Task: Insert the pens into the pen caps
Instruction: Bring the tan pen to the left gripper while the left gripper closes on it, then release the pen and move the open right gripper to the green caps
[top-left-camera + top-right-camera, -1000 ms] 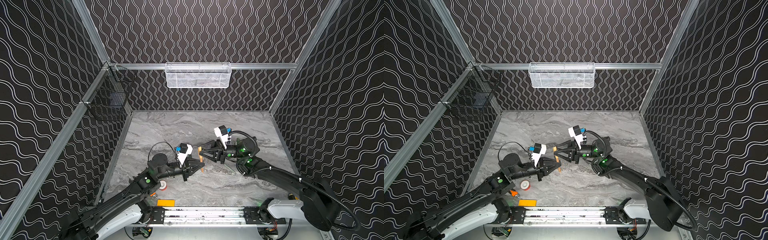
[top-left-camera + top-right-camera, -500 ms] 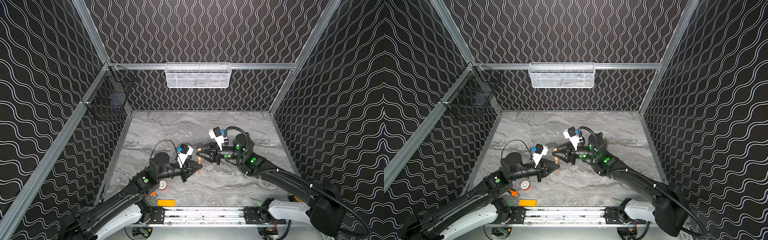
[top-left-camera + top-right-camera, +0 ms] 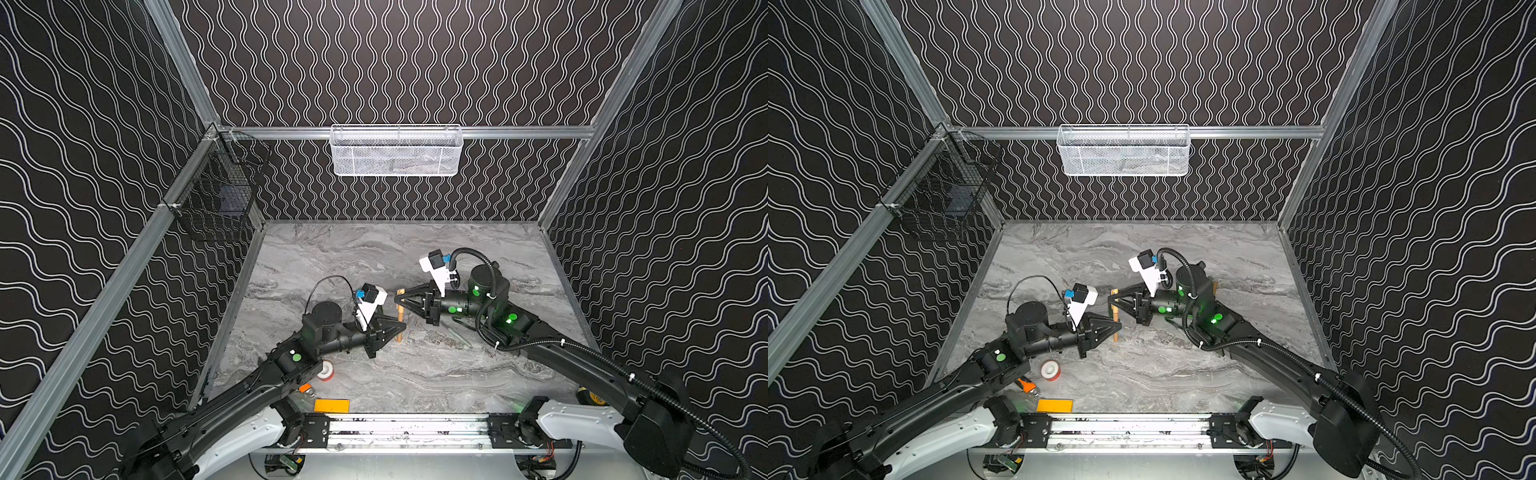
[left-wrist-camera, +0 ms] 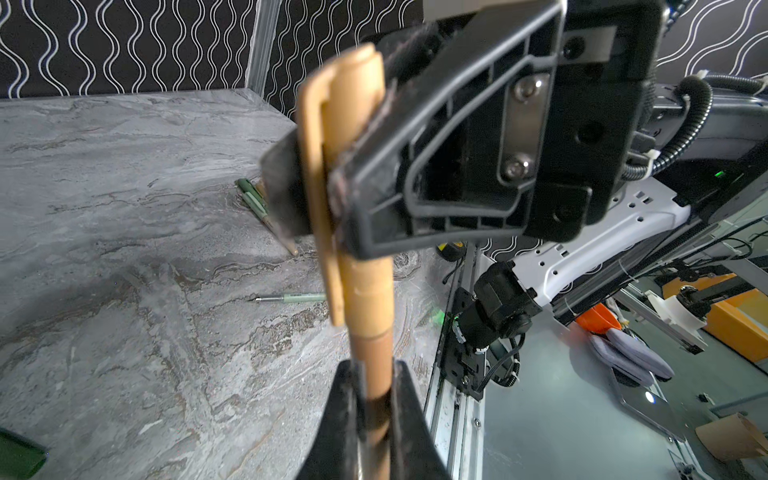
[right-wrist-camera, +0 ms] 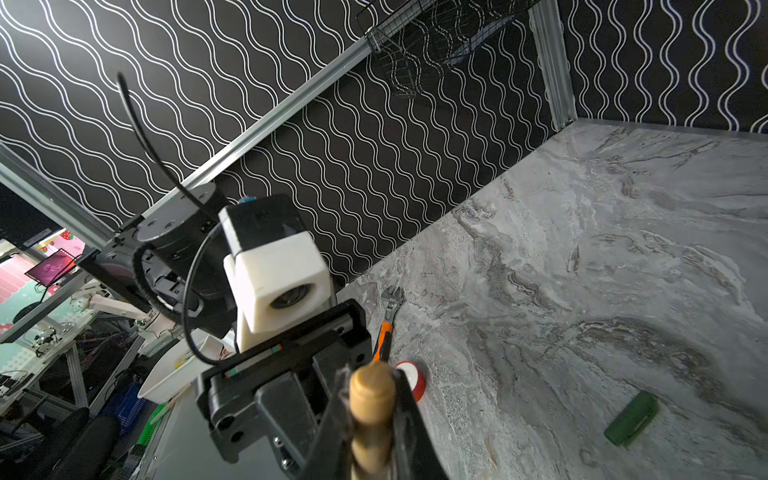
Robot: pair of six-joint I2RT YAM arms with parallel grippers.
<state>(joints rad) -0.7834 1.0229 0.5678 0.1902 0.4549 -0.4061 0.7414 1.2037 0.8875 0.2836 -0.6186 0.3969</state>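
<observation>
The left gripper point(image 3: 400, 329) has its jaws clamped on the barrel of a slim tan pen point(image 4: 374, 365). The right gripper point(image 3: 397, 295), reaching in from the right, has its jaws pressed together on the tan pen cap point(image 4: 355, 104), which has a flat clip. The cap sits over the pen's far end. Pen and cap are held in one line above the middle of the worktop point(image 3: 374, 257).

In the left wrist view the right gripper's black frame hides much of what lies behind it. Past it, a capped green pen point(image 4: 254, 201) lies on the worktop. An uncapped pale green pen point(image 4: 299, 297) with a silver tip lies apart from it. A dark green pen cap point(image 5: 631, 417) lies alone on bare stone.

At the near left, just beside the left arm, is a red-and-white roll point(image 3: 326, 371). A silver adjustable wrench point(image 5: 388, 316) with an orange-and-black handle lies next to it. A flat orange-yellow rectangle point(image 3: 331, 405) sits at the near edge.

The worktop is grey marbled stone. The walls are black with white wavy lines and framed in aluminium bars. A white mesh basket point(image 3: 397, 151) hangs on the far rail. A black wire basket point(image 3: 214, 199) hangs on the left one.
</observation>
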